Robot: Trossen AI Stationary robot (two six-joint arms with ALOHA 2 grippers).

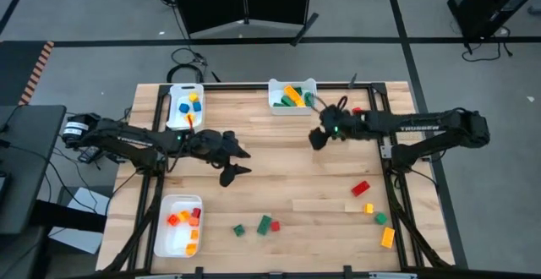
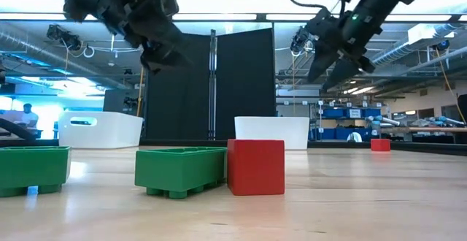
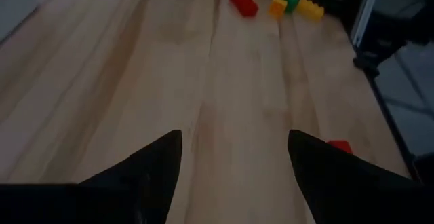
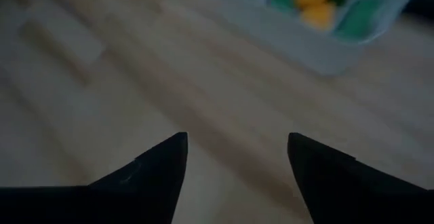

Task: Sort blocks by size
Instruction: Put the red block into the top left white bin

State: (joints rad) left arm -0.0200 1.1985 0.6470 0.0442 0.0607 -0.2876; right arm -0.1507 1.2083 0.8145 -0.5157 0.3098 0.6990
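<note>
**Both grippers empty over bare planks**

I see the left gripper [image 1: 239, 161] hanging over the middle of the pale, straight-grained wooden tabletop [image 1: 287, 156], its two dark tapered fingers [image 3: 152, 166] spread wide with nothing between them; the right gripper [image 1: 316, 139] hovers just in front of the far middle tray [image 1: 292, 95], fingers likewise parted and holding nothing; that white, glossy rectangular tray carries green, yellow and orange studded blocks [image 1: 292, 96]. The far-left tray [image 1: 185, 106] holds small blue and yellow bricks; the near-left tray [image 1: 178, 225] holds red and orange ones. Loose on the planks: green and red blocks [image 1: 264, 225] near the front edge, and a red block [image 1: 361, 188] with yellow, green and orange pieces [image 1: 379, 224] toward the right side; from table height the nearest red piece [image 2: 255, 166] looks smooth-sided and boxy, touching a green studded brick [image 2: 181, 170].
</note>
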